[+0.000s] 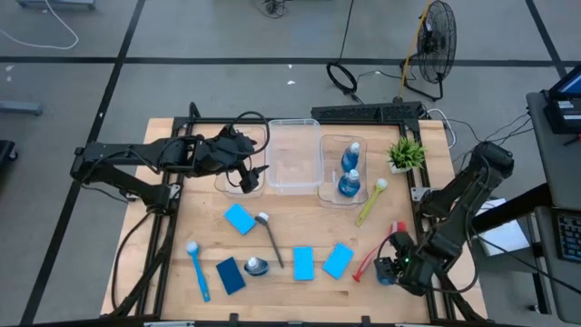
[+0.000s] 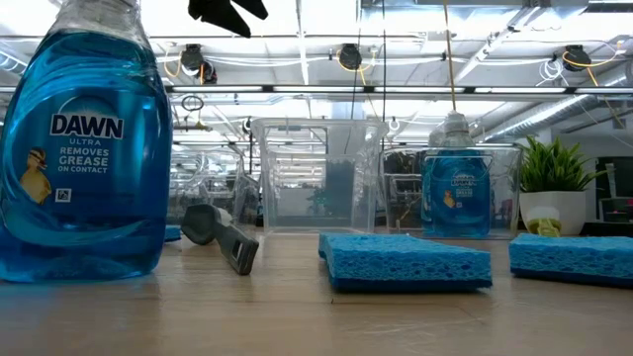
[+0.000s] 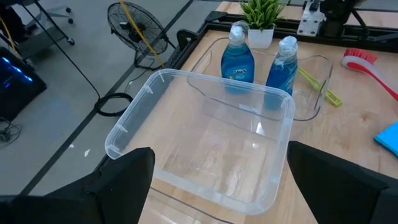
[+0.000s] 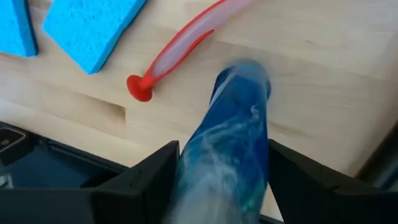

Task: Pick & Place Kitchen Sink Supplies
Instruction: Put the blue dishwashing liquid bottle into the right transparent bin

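**Right gripper straddles a bottle at the lower right; left gripper spread over the bins**

In the right wrist view you see the right gripper part open, with a blue bottle between its two dark fingers, the bottle's long axis running away from the camera toward the wooden table. In the high view this gripper sits at the lower right of the frame. Just beyond the bottle lies the red brush, its handle end pointing to the lower left of that picture, its long axis running diagonally to the upper right. Two blue sponges lie flat at the upper left.

Farther up the high view you find the left gripper at centre left, fingers spread wide and holding nothing, above the edge of a clear bin. Beyond that, a second clear bin holds two upright blue bottles, caps up. The yellow-green brush lies beside it on a diagonal, head at the upper right. The potted plant stands behind.
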Motion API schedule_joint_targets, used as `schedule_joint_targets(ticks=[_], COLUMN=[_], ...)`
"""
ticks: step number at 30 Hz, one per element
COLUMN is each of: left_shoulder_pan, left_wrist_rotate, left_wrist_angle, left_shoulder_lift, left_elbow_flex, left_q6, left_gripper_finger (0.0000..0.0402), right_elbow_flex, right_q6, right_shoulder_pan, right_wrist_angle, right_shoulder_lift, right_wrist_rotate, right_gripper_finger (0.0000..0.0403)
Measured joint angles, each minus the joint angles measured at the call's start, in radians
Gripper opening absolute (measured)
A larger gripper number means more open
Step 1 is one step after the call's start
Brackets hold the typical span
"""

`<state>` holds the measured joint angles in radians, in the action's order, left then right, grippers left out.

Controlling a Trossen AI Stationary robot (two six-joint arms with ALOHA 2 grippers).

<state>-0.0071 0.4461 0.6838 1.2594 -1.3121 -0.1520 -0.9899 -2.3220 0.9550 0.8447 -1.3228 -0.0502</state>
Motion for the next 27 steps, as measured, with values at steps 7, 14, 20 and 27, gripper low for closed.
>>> schedule_joint_targets(ticks=[7,14,20,27], left_shoulder_pan=[0.000,0.000,0.000,0.000], left_wrist_rotate=[0.000,0.000,0.000,0.000], left_wrist_angle=[0.000,0.000,0.000,0.000], left_shoulder_lift=[0.000,0.000,0.000,0.000], left_elbow_flex=[0.000,0.000,0.000,0.000], left_q6=[0.000,0.000,-0.001,-0.001], left_gripper_finger=[0.0365,0.0365,0.0365,0.0365], right_elbow_flex=[0.079,0.085,0.087,0.087], right_q6=[0.051,0.079,0.111,0.109], right_shoulder_pan=[0.000,0.000,0.000,0.000], right_wrist_angle=[-0.177,-0.180,-0.178,-0.155], right_shoulder_lift=[0.005,0.004,0.003,0.002], right_wrist_rotate=[-0.001,-0.001,-0.002,-0.003], right_gripper_finger=[0.0220,0.0225,0.0226,0.0218])
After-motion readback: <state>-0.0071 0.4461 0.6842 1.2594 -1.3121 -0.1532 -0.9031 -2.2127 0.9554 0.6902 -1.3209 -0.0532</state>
